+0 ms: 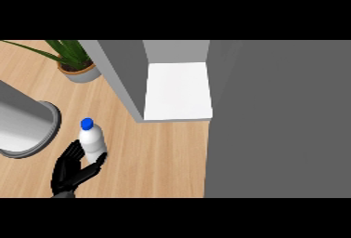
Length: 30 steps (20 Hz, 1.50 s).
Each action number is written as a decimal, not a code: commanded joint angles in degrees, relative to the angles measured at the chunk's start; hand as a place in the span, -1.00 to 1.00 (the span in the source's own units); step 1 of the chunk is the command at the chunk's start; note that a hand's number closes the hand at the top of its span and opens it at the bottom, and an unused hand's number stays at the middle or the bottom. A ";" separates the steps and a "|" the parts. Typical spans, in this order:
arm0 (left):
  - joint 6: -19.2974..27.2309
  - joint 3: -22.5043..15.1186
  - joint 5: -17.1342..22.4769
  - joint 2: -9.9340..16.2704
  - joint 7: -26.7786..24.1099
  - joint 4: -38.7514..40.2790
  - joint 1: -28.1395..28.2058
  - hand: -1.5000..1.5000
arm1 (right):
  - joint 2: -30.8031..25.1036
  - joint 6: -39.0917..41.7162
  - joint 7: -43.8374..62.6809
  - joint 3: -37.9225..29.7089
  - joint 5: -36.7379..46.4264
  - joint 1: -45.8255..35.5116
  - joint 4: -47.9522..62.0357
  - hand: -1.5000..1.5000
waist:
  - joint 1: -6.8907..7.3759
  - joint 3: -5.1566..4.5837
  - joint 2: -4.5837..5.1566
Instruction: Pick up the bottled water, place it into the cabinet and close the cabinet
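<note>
The wooden surface (pixel 165 153) carried a potted plant (pixel 77 65) at the back left and a large grey round container (pixel 24 125) at the left edge. The water bottle (pixel 91 139), white with a blue cap, stood upright near the front left. The left hand (pixel 74 169) was just below it, with its fingers curled round the lower part of the bottle. The cabinet (pixel 175 79) stood open, well apart from the bottle, and its white shelf (pixel 178 90) held nothing visible.

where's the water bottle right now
In the head view the bottled water stands at lower left on the wooden counter, between the grey pot and the open cabinet, with the left hand curled round its base.
</note>
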 commanded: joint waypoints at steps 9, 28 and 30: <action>8.22 -4.52 -8.85 -0.18 -15.43 8.74 -4.51 1.00 | -3.96 -2.50 2.26 -0.43 2.00 2.75 -8.74 -1.00 | 0.60 -0.06 0.12; 7.07 -28.21 2.27 -6.23 -2.78 -6.86 -9.59 1.00 | -6.84 -5.04 0.78 -0.09 -0.18 2.62 -8.00 -1.00 | 1.25 0.06 -0.28; 12.19 -34.47 6.45 -6.24 0.15 -11.34 -7.29 1.00 | -7.82 -4.67 -1.21 -0.35 -0.26 4.02 -7.58 -1.00 | 0.91 0.06 -0.44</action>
